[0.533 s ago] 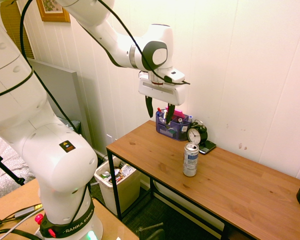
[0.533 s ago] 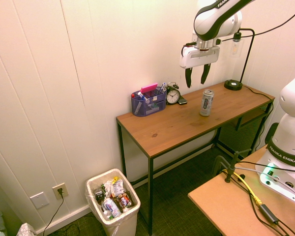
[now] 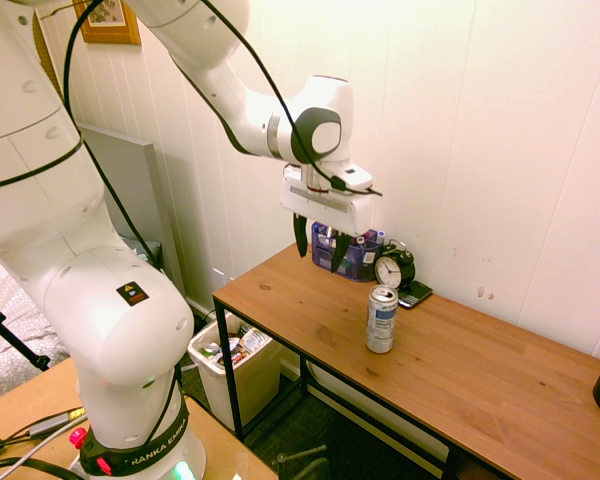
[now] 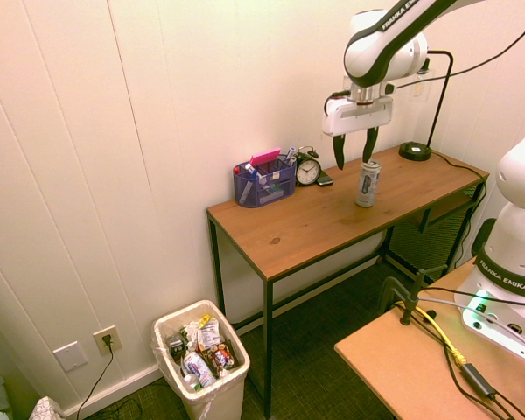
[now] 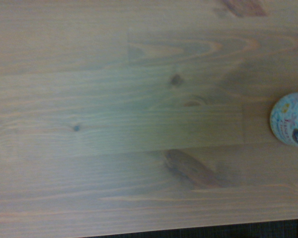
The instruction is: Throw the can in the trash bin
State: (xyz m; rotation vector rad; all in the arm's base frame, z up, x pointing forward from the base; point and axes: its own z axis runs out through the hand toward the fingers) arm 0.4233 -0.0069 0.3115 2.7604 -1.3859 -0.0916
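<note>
The slim silver can (image 3: 382,320) with a white-and-blue label stands upright on the wooden table (image 3: 480,370), near its middle. My gripper (image 3: 320,245) hangs open and empty above the table, higher than the can and a little off to its side. From the other side the gripper (image 4: 353,149) sits just over the can (image 4: 366,184) without touching it. The wrist view shows the can's printed side at the edge of the picture, over bare wood. The off-white trash bin (image 3: 250,385) stands on the floor beside the table's end, with colourful rubbish in it (image 4: 219,402).
A blue desk organiser (image 3: 345,255) with pens, a black alarm clock (image 3: 392,268) and a small dark phone (image 3: 415,294) line the wall behind the can. A black lamp base (image 4: 415,150) sits at the table's far end.
The arm has come down and shifted toward the can; the open fingers now hang lower and closer over it. The can has not moved.
</note>
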